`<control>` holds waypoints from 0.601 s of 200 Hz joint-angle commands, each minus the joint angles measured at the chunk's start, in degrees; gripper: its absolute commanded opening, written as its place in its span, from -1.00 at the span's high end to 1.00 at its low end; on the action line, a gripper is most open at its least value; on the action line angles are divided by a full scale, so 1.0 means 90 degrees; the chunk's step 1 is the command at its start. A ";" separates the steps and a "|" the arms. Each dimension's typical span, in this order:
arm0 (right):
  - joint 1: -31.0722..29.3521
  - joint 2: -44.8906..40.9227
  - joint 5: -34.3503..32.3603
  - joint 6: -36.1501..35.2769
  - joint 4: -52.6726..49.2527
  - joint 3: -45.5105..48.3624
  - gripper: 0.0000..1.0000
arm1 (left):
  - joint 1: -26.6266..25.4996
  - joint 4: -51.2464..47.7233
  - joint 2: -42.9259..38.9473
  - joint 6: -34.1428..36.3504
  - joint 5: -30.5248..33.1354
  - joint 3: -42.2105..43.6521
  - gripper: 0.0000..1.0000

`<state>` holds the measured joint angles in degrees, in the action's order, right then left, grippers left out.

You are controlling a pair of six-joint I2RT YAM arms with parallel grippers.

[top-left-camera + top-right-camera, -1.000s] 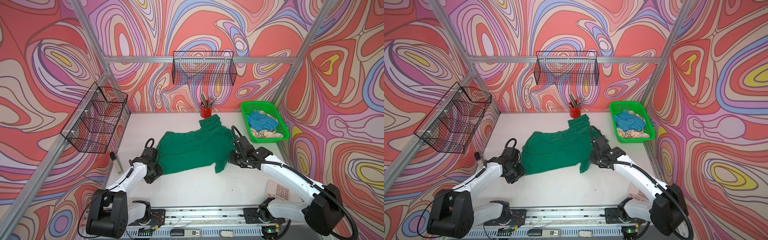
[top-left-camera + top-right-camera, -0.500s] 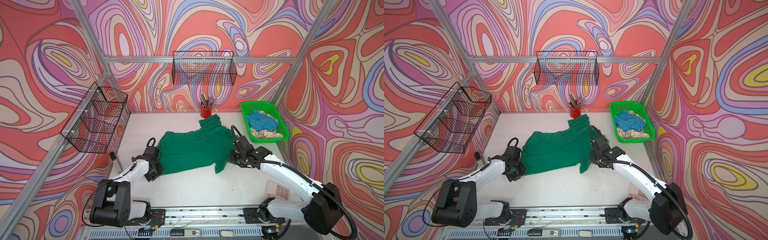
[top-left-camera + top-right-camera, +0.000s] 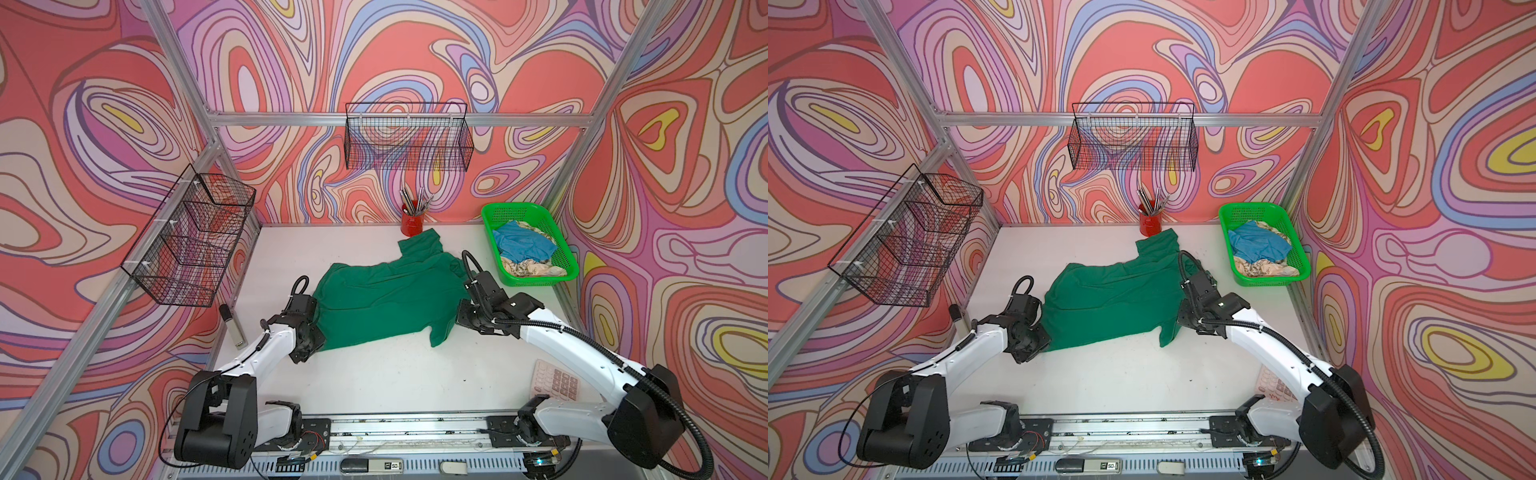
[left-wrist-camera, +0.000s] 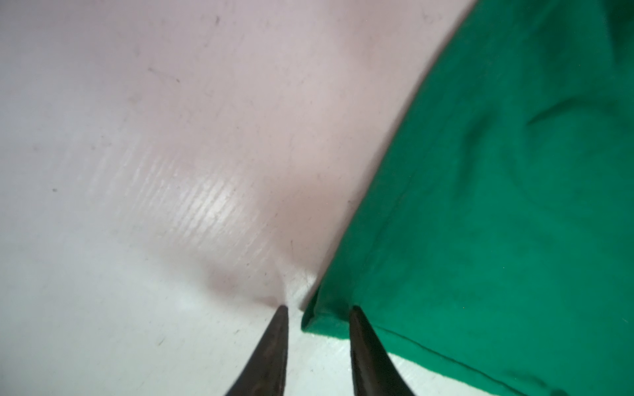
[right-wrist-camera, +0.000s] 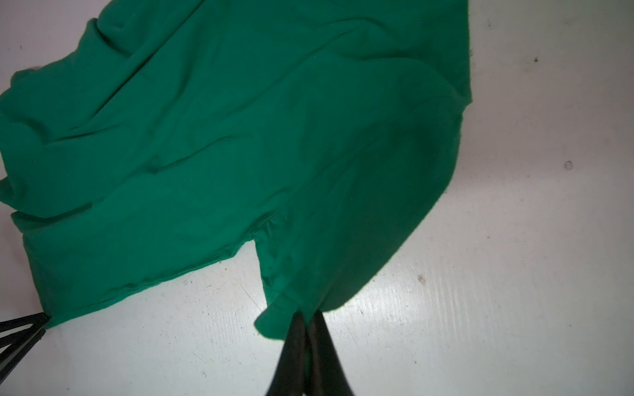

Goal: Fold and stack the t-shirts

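Observation:
A dark green t-shirt (image 3: 386,299) (image 3: 1113,303) lies spread and wrinkled mid-table. My left gripper (image 4: 319,307) is at its near-left corner (image 3: 320,343). Its jaws are open and straddle that corner of the green tee (image 4: 480,205), with one finger over the cloth and the other on bare table. My right gripper (image 5: 307,313) is shut on the edge of the tee's near sleeve (image 5: 274,319), at the shirt's right side (image 3: 457,318). A light blue t-shirt (image 3: 521,245) and a cream patterned one (image 3: 528,270) lie crumpled in the basket.
The bright green mesh basket (image 3: 536,281) stands at the back right. A red cup of pens (image 3: 412,222) stands by the back wall near the tee's far sleeve. A pink calculator (image 3: 557,380) lies front right and a small silver tool (image 3: 233,328) at the left. Wire baskets (image 3: 409,141) (image 3: 195,237) hang on the walls.
My left gripper's jaws have narrowed round the tee's corner, and the left arm has shifted a little. The right gripper has kept its hold and place.

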<state>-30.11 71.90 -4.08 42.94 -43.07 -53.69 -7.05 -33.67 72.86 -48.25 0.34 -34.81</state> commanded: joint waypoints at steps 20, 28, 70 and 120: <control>-0.0033 0.0020 -0.0094 0.0052 0.0010 -0.0070 1.00 | -0.0008 0.0286 0.0273 -0.0173 -0.0180 0.0228 0.34; -0.0037 0.0018 -0.0093 0.0046 0.0010 -0.0060 1.00 | -0.0004 0.0325 0.0283 -0.0194 -0.0236 0.0287 0.35; -0.0034 -0.0006 -0.0132 0.0054 0.0025 -0.0062 1.00 | -0.0018 0.0165 0.0185 -0.0174 -0.0099 0.0306 0.94; 0.0163 0.0019 -0.0282 -0.0410 -0.0138 -0.0773 1.00 | -0.0018 -0.0224 -0.0158 -0.0096 0.0004 -0.0814 1.00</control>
<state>-29.80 71.94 -4.95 41.87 -44.01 -55.92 -7.14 -32.21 73.45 -48.73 -0.84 -35.35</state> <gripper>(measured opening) 0.049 0.055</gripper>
